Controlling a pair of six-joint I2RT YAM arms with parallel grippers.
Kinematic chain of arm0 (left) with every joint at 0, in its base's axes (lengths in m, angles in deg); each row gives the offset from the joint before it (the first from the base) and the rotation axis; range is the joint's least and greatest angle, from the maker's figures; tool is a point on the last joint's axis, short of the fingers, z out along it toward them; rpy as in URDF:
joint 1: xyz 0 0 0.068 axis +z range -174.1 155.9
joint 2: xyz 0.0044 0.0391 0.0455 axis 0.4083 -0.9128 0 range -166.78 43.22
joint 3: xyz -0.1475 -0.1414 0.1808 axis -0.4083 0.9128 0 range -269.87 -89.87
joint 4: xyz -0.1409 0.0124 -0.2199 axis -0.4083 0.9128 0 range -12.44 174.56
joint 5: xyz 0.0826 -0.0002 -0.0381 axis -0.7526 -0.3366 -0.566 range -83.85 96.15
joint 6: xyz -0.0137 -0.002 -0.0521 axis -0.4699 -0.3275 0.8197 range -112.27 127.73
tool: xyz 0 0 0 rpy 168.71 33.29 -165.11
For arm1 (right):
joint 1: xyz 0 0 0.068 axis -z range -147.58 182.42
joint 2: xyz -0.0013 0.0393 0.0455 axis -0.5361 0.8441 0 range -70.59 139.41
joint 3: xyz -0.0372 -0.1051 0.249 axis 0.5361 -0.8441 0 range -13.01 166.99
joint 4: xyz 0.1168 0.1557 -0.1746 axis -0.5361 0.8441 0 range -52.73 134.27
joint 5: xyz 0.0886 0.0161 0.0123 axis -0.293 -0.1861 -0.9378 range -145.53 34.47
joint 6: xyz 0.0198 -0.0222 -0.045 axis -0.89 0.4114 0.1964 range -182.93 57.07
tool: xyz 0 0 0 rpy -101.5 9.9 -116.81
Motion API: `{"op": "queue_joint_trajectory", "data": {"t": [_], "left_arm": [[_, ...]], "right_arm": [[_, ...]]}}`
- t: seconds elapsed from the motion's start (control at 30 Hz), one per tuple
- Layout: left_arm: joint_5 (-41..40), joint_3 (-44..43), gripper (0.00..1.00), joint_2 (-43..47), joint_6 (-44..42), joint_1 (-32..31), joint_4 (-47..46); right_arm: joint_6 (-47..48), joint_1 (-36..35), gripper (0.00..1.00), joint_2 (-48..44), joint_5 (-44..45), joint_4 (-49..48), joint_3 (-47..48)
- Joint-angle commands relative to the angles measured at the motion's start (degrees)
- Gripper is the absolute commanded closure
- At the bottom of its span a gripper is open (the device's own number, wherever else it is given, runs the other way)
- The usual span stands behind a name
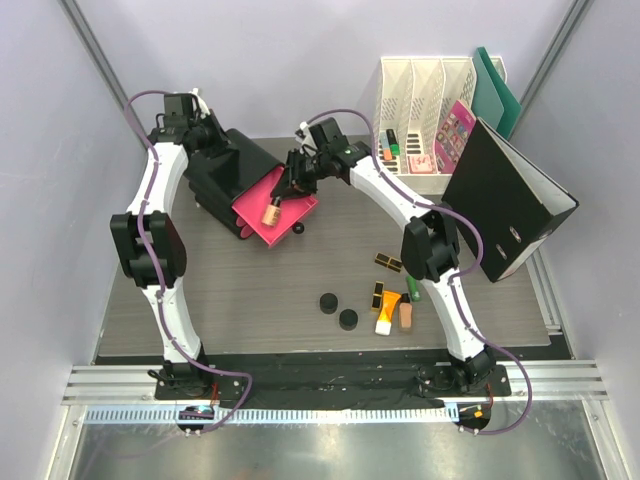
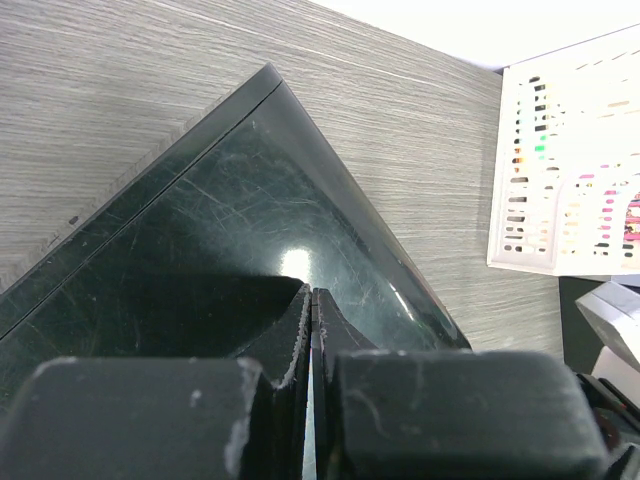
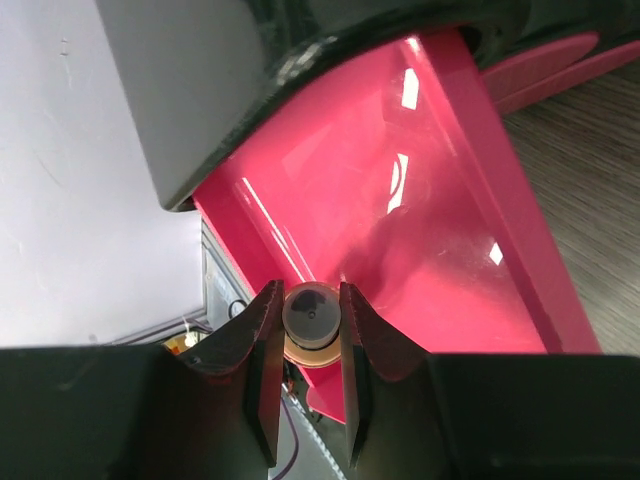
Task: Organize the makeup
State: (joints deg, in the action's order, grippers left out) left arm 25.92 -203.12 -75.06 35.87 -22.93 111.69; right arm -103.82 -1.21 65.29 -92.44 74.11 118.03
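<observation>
I had the right gripper (image 3: 308,298) pinching a peach bottle (image 3: 310,320) by its cap, right over the pulled-out pink drawer (image 3: 420,230); I couldn't tell if it touched the bottom. The left gripper (image 2: 312,305) had its fingers pressed together with nothing between them, down at the top of the black box (image 2: 230,220). The 2 black compacts (image 1: 328,303) and the orange-and-white tube (image 1: 385,321) sat on the table (image 1: 250,300) near my right arm.

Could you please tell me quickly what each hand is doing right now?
Left hand: closed, nothing between its fingers, at the black box.
Right hand: closed on a peach bottle, over the pink drawer.
</observation>
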Motion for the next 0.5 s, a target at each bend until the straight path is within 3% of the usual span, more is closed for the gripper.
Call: {"op": "queue_joint_trajectory", "data": {"t": [0.0,0.33,0.43,0.47], "left_arm": [[-4.48,2.42,1.0,-5.12,-2.21,0.59,11.92],[-4.13,1.28,1.0,-5.73,-1.95,1.03,12.28],[-4.21,1.19,1.0,-5.82,-1.95,1.11,12.63],[-4.21,1.1,1.0,-5.82,-2.04,1.12,12.8]], "right_arm": [[-1.83,-0.74,0.98,-2.28,1.74,-0.98,-0.7],[-1.22,-1.18,0.86,-2.1,7.02,4.99,-0.18],[-1.3,-1.09,0.65,-2.28,7.81,5.78,-0.09],[-0.78,-1.18,0.54,-2.45,7.99,5.87,-0.17]]}}
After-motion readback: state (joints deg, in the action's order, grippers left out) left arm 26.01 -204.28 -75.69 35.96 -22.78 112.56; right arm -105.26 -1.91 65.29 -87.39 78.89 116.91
